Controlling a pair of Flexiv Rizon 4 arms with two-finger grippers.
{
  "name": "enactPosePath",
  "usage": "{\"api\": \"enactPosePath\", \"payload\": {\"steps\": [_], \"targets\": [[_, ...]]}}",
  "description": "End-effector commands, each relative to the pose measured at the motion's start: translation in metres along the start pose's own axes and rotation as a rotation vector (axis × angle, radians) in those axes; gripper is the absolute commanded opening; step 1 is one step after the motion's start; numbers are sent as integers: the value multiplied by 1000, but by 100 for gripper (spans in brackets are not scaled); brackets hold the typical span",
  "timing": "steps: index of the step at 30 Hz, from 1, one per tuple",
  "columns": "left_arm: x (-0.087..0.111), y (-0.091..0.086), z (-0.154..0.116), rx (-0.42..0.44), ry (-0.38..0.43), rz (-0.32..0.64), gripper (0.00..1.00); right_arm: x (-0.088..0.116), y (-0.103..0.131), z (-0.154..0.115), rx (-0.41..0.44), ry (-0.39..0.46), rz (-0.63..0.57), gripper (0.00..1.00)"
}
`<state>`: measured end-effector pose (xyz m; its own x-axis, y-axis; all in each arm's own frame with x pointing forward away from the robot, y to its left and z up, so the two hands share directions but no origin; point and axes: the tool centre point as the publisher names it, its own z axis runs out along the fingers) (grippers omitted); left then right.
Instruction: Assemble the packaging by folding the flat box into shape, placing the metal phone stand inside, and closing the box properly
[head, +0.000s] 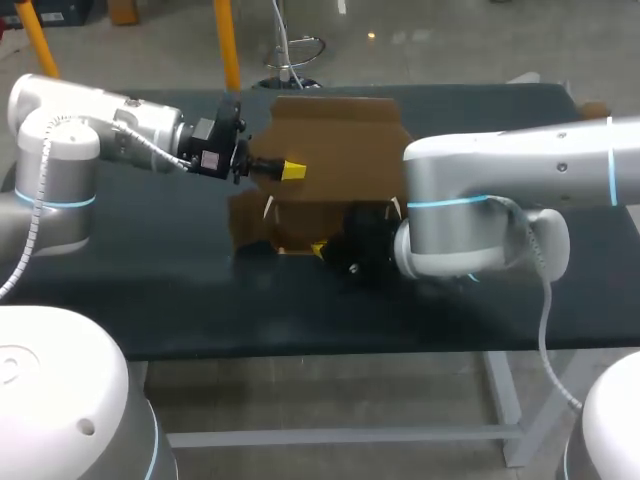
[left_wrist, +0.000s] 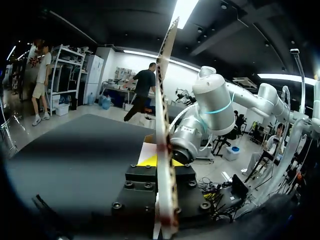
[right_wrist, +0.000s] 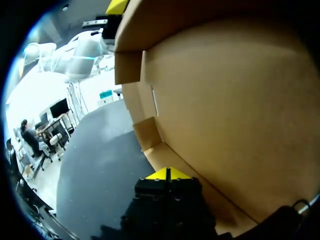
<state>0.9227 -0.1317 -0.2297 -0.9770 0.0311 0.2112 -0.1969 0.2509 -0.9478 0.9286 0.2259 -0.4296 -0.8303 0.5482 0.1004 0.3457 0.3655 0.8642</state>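
Table (head: 120, 290): dark top. It carries the box at its middle, and both arms reach over it.

Right arm (head: 520, 175): enters from the right and bends down at the elbow. Its wrist sits low at the box's near edge. In the left wrist view it (left_wrist: 215, 100) stands just beyond the cardboard.

Left arm (head: 90, 140): enters from the left and runs level above the table. Its wrist points toward the box's left side. In the right wrist view it (right_wrist: 80, 55) shows past the box's upper corner.

Box (head: 330, 150): brown cardboard, 1 piece, partly folded and not closed. In the head view it sits at the table's middle, reaching toward the far edge. In the right wrist view a broad panel (right_wrist: 230, 100) rises ahead of the gripper, with narrow flaps bent along 1 side. In the left wrist view a panel (left_wrist: 165, 100) shows edge-on, running up from between the fingers.

Left gripper (head: 292, 170): at the box's left side, above the table. In its own view (left_wrist: 161, 161) the 2 yellow tips sit on either side of the cardboard edge and clamp it.

Right gripper (head: 318, 248): low at the box's near edge, close to the table. In its own view (right_wrist: 169, 174) the 2 yellow tips are pressed together with no gap, just under the panel's lower edge. Whether any cardboard is pinched between them cannot be told.
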Motion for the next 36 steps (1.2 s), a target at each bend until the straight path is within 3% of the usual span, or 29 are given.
{"api": "enactPosePath", "payload": {"steps": [1, 25, 36], "targets": [[3, 2, 2, -7, -8, 0, 0, 1, -6, 6, -6, -7, -1, 0], [0, 1, 2, -7, -21, 2, 0, 1, -6, 6, -6, -7, -1, 0], [0, 1, 2, -7, -21, 2, 0, 18, -5, -15, -38, -10, -28, 0]]}}
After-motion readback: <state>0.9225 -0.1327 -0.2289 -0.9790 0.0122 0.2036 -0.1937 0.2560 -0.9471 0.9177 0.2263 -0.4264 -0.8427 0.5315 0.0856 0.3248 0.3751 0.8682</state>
